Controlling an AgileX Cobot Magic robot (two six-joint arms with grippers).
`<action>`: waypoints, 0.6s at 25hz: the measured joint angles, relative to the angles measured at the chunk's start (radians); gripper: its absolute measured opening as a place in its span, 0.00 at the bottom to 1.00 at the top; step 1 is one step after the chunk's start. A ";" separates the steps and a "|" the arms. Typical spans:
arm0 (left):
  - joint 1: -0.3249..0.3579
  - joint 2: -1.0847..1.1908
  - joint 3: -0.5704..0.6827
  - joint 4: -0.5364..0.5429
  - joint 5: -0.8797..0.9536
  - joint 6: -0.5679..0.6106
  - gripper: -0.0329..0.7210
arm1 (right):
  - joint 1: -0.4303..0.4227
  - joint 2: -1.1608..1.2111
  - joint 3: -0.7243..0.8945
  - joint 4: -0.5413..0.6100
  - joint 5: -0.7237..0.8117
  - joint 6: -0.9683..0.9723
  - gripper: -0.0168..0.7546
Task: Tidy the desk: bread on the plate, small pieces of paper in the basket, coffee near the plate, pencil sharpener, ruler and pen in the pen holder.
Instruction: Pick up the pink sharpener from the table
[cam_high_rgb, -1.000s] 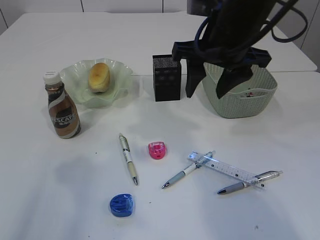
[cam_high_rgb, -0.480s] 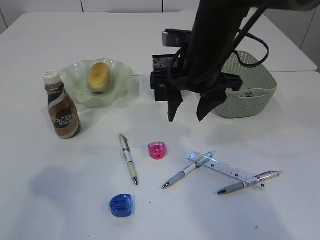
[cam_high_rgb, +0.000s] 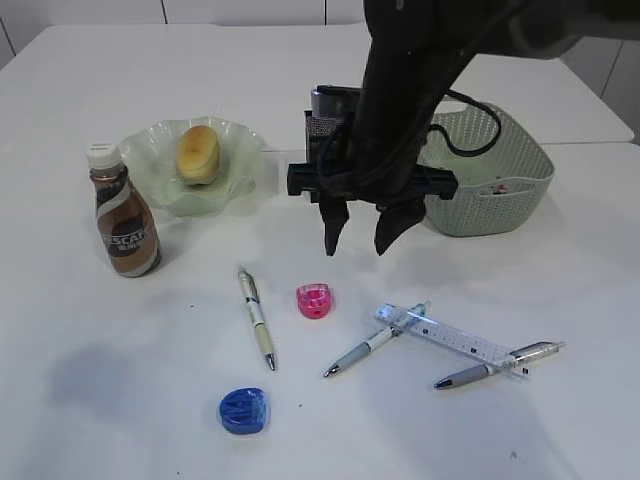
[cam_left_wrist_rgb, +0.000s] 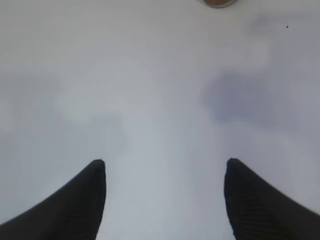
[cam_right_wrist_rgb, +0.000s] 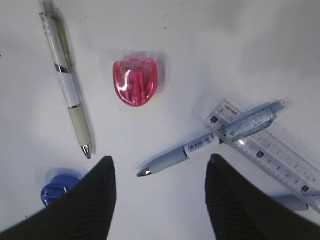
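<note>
The right gripper (cam_high_rgb: 353, 243) hangs above the middle of the table (cam_high_rgb: 560, 420), jaws apart and holding nothing, tips pointing down. Directly beneath it lie a pink pencil sharpener (cam_high_rgb: 314, 300) and a grey-tipped pen (cam_high_rgb: 372, 341) whose top end rests against the clear ruler (cam_high_rgb: 450, 337). A second pen (cam_high_rgb: 496, 364) lies under the ruler's far end, toward the right edge. A beige pen (cam_high_rgb: 256, 317) lies left of the pink sharpener, and a blue pencil sharpener (cam_high_rgb: 244, 410) sits near the front edge. Behind the arm stand the black pen holder (cam_high_rgb: 316, 128) and the green basket (cam_high_rgb: 510, 195). The bread (cam_high_rgb: 198, 153) already rests on the plate (cam_high_rgb: 240, 170) at back left, the coffee (cam_high_rgb: 123, 212) beside it. The left gripper (cam_left_wrist_rgb: 165, 200) hovers wide and empty over bare table. Risk: the pens and ruler touch, so gripping one would likely drag the others; the small rounded sharpener may squirt out of closing jaws.
</note>
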 joint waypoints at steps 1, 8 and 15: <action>0.000 0.000 0.000 -0.002 0.002 0.000 0.73 | 0.000 0.016 -0.011 0.000 0.000 0.000 0.60; 0.000 0.000 -0.002 -0.002 0.004 0.000 0.73 | 0.000 0.092 -0.059 0.020 -0.004 -0.006 0.60; 0.000 0.000 -0.002 -0.002 0.023 0.000 0.73 | 0.000 0.092 -0.064 0.022 -0.013 -0.010 0.60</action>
